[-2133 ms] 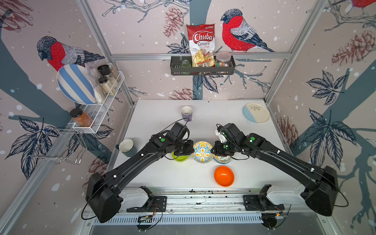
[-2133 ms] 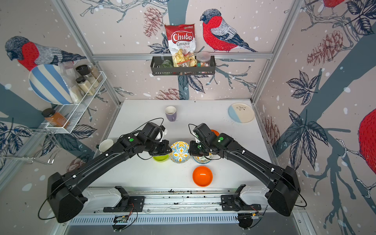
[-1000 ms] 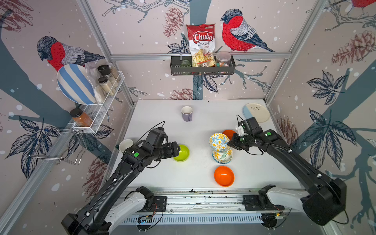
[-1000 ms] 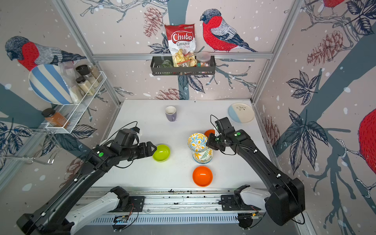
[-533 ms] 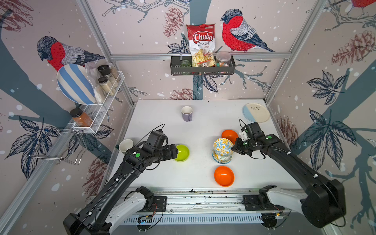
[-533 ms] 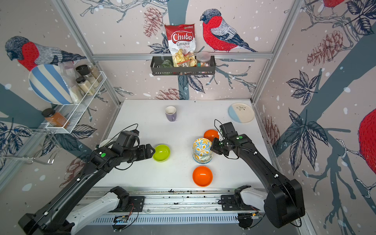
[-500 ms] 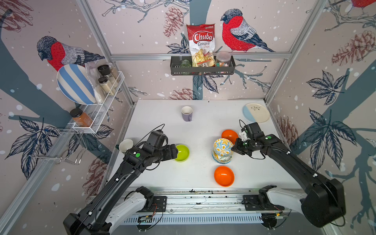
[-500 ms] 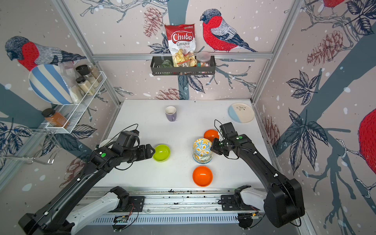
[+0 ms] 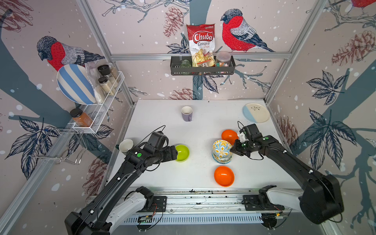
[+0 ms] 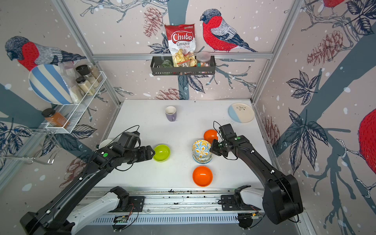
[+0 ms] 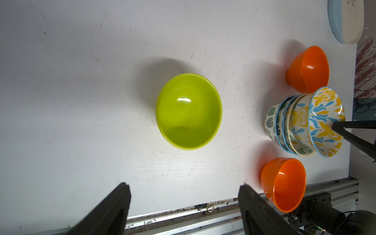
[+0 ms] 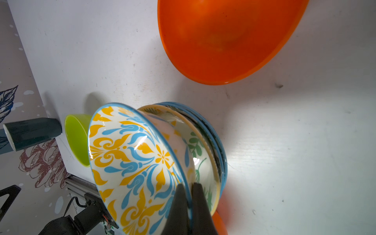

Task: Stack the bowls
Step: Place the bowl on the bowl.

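Observation:
A tilted yellow/blue floral bowl leans in the top of a stack of bowls right of centre. My right gripper is shut on that bowl's rim. Beneath it sit leaf-print bowls. A lime green bowl stands alone at centre left. Just to its left, apart from it, my left gripper is open and empty. One orange bowl sits behind the stack, another in front.
A purple mug stands at the back centre and a cream-and-blue plate at the back right. A dark teal cup, white inside, sits at the table's left edge beside my left arm. The metal rail runs along the front.
My right gripper has carried the floral bowl over and down onto the stack, still tilted. The left arm has opened and pulled back beside the lime bowl.

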`<state>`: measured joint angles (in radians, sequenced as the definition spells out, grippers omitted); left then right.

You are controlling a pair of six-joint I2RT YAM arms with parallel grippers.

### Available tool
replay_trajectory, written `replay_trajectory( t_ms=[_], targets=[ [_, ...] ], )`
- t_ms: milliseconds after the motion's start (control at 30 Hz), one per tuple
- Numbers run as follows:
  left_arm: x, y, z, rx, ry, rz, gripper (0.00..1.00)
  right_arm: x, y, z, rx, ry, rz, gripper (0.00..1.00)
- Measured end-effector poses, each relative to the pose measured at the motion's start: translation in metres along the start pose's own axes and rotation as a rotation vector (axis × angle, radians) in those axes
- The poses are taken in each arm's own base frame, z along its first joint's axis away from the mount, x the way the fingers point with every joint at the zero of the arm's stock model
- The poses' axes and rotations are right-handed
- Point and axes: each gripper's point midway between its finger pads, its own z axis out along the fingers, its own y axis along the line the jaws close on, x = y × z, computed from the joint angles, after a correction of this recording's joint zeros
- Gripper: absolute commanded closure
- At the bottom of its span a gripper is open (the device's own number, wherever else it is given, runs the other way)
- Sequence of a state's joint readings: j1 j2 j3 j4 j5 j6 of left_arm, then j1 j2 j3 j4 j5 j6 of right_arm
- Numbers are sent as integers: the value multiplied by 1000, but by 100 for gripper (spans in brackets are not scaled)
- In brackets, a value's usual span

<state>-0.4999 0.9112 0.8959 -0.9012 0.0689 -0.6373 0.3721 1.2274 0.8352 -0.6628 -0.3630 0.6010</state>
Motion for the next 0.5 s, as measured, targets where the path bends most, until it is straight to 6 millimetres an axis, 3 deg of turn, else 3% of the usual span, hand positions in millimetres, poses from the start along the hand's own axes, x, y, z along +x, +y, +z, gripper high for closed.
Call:
replay_trajectory(
  t_ms=[500],
  targets=[
    [5,8,7,-30,11,-1,15,2,-4,5,9,14,-15,100]
  ],
)
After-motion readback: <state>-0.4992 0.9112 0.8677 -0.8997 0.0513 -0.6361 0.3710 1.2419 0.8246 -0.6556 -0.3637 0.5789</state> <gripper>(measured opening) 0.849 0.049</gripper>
